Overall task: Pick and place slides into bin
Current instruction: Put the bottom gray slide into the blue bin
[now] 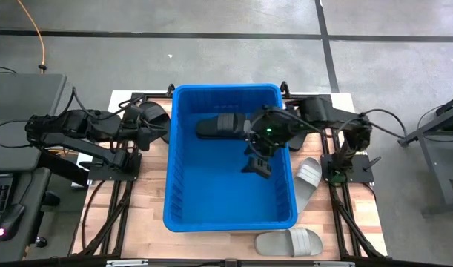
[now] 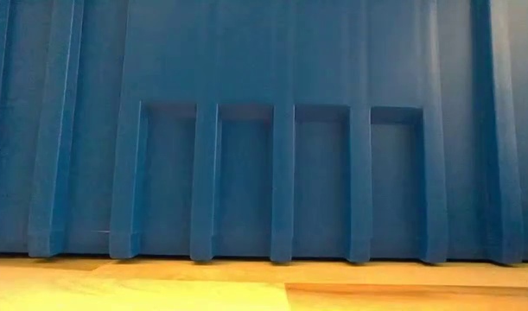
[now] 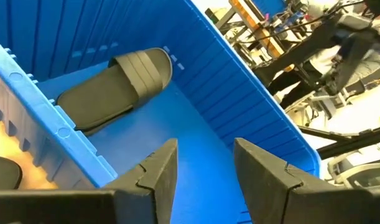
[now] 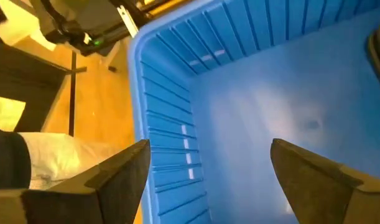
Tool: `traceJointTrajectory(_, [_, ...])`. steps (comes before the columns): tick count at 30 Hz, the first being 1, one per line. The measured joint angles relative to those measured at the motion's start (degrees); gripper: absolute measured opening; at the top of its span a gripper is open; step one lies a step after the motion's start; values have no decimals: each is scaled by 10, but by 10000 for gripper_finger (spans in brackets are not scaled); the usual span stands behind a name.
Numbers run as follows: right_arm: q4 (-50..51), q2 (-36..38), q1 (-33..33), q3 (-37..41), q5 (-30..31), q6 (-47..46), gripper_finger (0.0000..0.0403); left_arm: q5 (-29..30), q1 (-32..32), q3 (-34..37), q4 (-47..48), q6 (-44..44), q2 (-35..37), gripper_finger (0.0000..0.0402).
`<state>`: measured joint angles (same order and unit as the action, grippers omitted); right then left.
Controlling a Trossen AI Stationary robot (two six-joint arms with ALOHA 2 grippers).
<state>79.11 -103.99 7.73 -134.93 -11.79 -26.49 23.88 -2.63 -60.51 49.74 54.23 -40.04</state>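
The blue bin stands in the middle of the table; its ribbed wall fills the low view. One black slide lies flat on the bin's floor at the far side and also shows in the left wrist view. My right gripper hangs over the bin's inside, open and empty, above bare floor. My left gripper is open and empty at the bin's far left corner, outside its wall. Another black slide lies on the table beside it.
Two light grey slides lie on the table: one against the bin's right wall, one by the near edge right of centre. The right arm's base stands at the right, the left arm's base at the left.
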Motion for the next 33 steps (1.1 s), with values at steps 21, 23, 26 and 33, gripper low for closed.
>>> traceJointTrajectory(21, [-84,15,228,106,48,-405,319,-159,0,0,-2,-38,-13,147])
traceJointTrajectory(23, [-109,14,262,126,63,-455,319,-173,0,0,-2,-54,-13,147])
traceJointTrajectory(26, [-168,16,311,156,105,-509,319,-189,0,0,-3,-71,-13,147])
traceJointTrajectory(33, [-175,15,400,218,221,-703,319,-189,0,0,-4,-75,-13,147])
